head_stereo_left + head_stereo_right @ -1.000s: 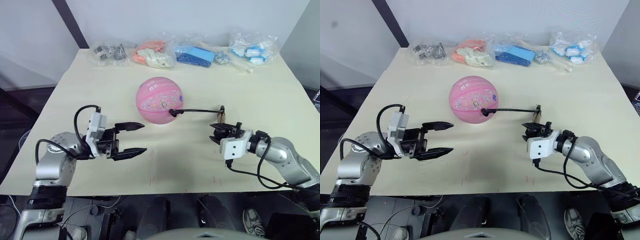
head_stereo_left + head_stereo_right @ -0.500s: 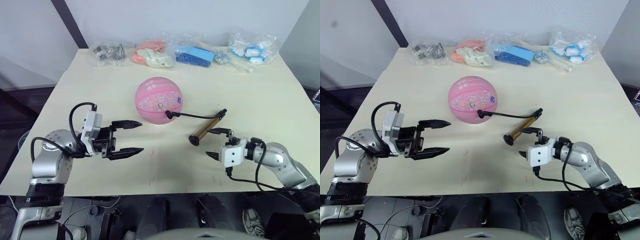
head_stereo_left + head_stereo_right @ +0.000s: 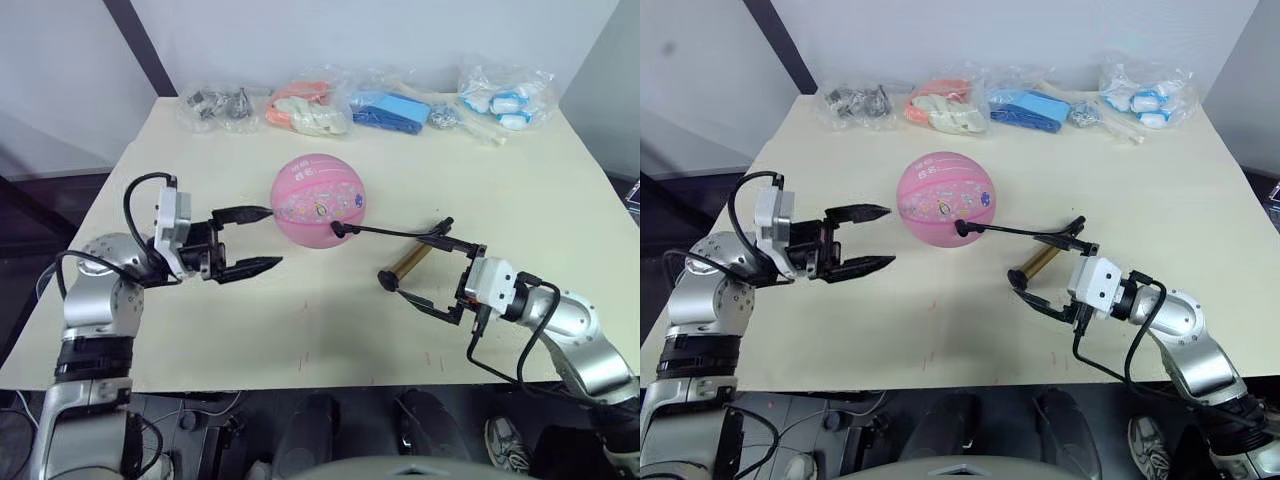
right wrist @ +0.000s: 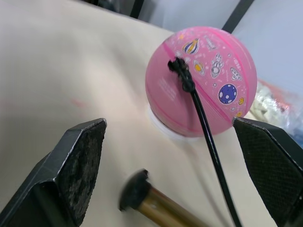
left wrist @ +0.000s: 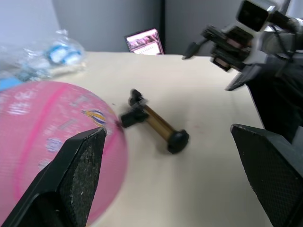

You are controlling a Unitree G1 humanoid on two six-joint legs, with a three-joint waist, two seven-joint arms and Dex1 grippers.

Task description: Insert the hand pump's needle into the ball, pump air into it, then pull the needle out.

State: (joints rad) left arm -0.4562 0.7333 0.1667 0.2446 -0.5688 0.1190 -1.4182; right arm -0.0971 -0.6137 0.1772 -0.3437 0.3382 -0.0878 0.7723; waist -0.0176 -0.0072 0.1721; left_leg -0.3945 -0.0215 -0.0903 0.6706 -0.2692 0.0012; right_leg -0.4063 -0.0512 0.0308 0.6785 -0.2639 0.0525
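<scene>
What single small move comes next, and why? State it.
Probably bring the open left gripper onto the ball to steady it. The hose's needle end is seated in the ball, the hand pump lies on the table, and the right gripper hangs open beside it.

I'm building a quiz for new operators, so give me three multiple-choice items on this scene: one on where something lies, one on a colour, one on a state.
1. Where does the hand pump lie?
A. on the table, between the ball and the right pincer
B. in the left pincer
C. among the bags

2. What colour is the ball?
A. blue
B. pink
C. green

3. How is the right pincer?
A. shut on the hose
B. shut on the ball
C. open, holding nothing

Key: 1 A, the barrel rests flat on the table; 2 B, pink with small prints; 3 C, its fingers are spread wide around nothing.
</scene>
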